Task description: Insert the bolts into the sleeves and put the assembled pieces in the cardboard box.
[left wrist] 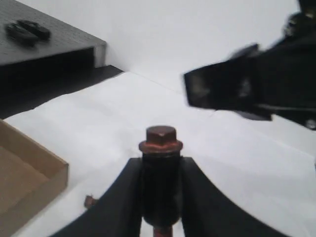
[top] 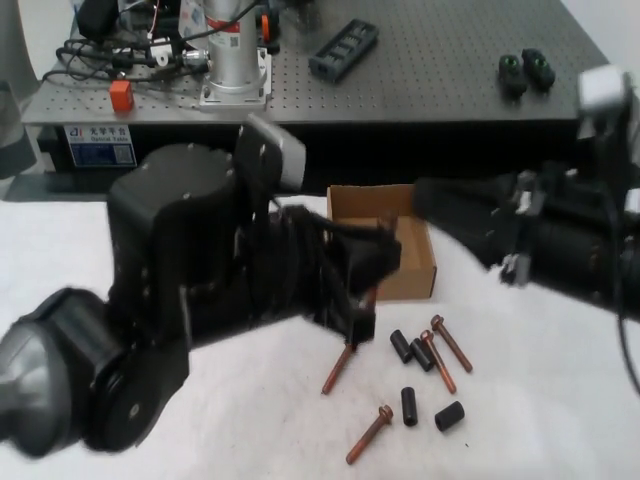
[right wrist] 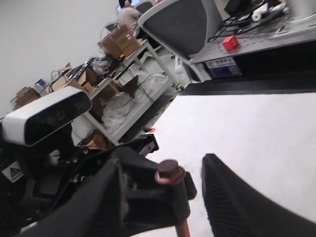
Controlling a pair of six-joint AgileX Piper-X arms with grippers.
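Cardboard box (top: 415, 268), open at the top, sits on a white cloth (top: 540, 400) and serves as the landmark. The left gripper (left wrist: 161, 165) hangs raised above the cloth, just beside the box's near left corner. Its two fingers are pressed against a black sleeve (left wrist: 160, 190), which stands upright between them. A copper-coloured bolt (left wrist: 160, 137) sits in that sleeve, its hexagonal flanged head resting on the sleeve's top, with a short piece of shank showing below. The right gripper (right wrist: 164, 160) reaches in from the box's right side and faces the left gripper at close range. Its fingers are spread apart, one on each side of the bolt head, and touch neither the bolt nor the sleeve. On the cloth in front of the box, on the side nearest the arms, lie four loose bolts (top: 370, 435) and four loose sleeves (top: 450, 415). Some are just beside one another and others lie apart. Behind the box, on its far side, stands a grey perforated metal bench (top: 450, 60) with cables, a black tray and other small hardware on it.
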